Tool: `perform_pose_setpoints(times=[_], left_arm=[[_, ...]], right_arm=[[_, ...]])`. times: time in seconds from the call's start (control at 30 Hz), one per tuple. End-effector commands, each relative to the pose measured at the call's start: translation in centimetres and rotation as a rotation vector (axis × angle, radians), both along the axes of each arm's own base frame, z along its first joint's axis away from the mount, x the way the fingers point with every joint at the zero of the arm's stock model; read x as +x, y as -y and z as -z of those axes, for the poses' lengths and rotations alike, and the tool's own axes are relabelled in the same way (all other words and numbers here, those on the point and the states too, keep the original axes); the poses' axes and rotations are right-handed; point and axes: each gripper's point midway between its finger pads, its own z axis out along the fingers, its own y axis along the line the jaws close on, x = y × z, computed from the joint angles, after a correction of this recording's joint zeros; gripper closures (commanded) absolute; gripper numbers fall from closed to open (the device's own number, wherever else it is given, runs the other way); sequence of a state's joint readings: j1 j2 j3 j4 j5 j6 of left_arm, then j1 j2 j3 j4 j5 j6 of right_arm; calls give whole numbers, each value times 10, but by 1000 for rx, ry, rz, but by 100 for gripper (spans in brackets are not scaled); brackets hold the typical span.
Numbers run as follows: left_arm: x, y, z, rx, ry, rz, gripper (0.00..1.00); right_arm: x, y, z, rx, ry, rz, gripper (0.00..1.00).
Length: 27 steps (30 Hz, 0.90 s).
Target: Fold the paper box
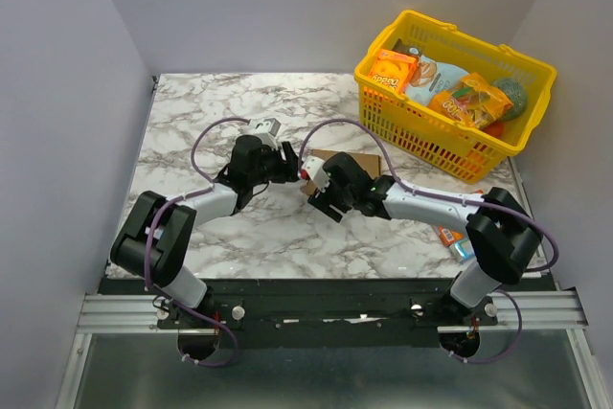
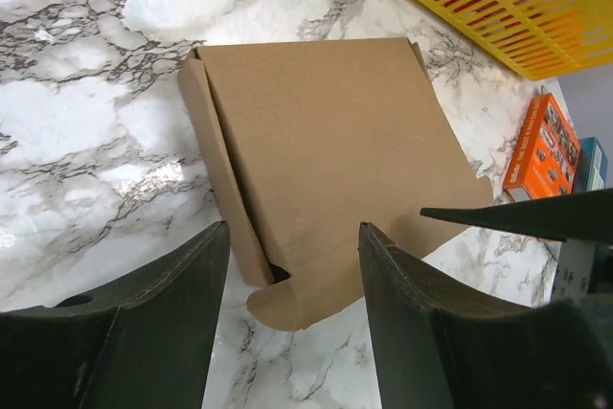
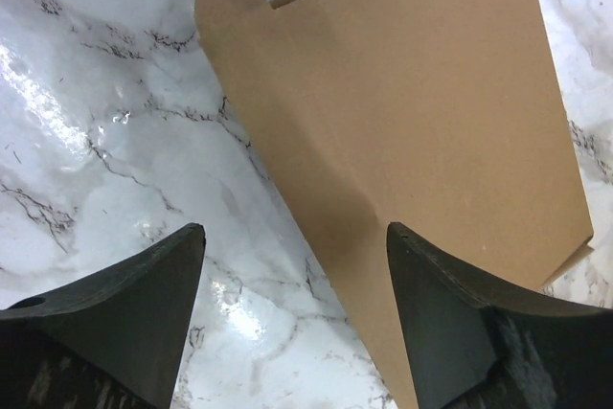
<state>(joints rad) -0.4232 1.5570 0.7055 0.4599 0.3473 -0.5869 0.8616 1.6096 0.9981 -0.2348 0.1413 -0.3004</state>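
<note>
left gripper and right gripper hover spread and empty over the paper box; light, thin, crease-prone by the look, best pinched at a flap edge.

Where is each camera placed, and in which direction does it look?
Top external: above, behind the bases, looking down on the table; left arm and right arm show.
Left wrist: on that wrist, facing the paper box past the open left end effector.
Right wrist: likewise, past the open right end effector.
Both wrist views share the paper box.
</note>
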Motion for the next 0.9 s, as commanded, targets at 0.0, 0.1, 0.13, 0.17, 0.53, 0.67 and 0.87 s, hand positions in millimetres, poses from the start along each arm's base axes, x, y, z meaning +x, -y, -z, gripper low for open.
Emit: perform_pose_setpoints(times=[0.0, 0.1, 0.13, 0.17, 0.53, 0.67, 0.87], left_arm=[[1, -14, 5, -7, -45, -62, 35], [-1, -17, 8, -3, -53, -68, 35], [0, -21, 7, -3, -51, -79, 35], [0, -22, 6, -4, -51, -82, 35], [0, -33, 3, -16, -49, -109, 35], [-1, -34, 2, -20, -50, -109, 35], [-3, -38, -2, -26, -47, -120, 34]], right_arm=[[10, -13, 6, -27, 82, -61, 17], [12, -14, 18, -82, 105, -76, 21], [15, -11, 19, -113, 128, -58, 23], [16, -10, 26, -139, 134, -63, 25], [41, 1, 32, -283, 349, -5, 44], [44, -1, 41, -322, 366, -24, 53], [50, 0, 50, -378, 392, -28, 68]])
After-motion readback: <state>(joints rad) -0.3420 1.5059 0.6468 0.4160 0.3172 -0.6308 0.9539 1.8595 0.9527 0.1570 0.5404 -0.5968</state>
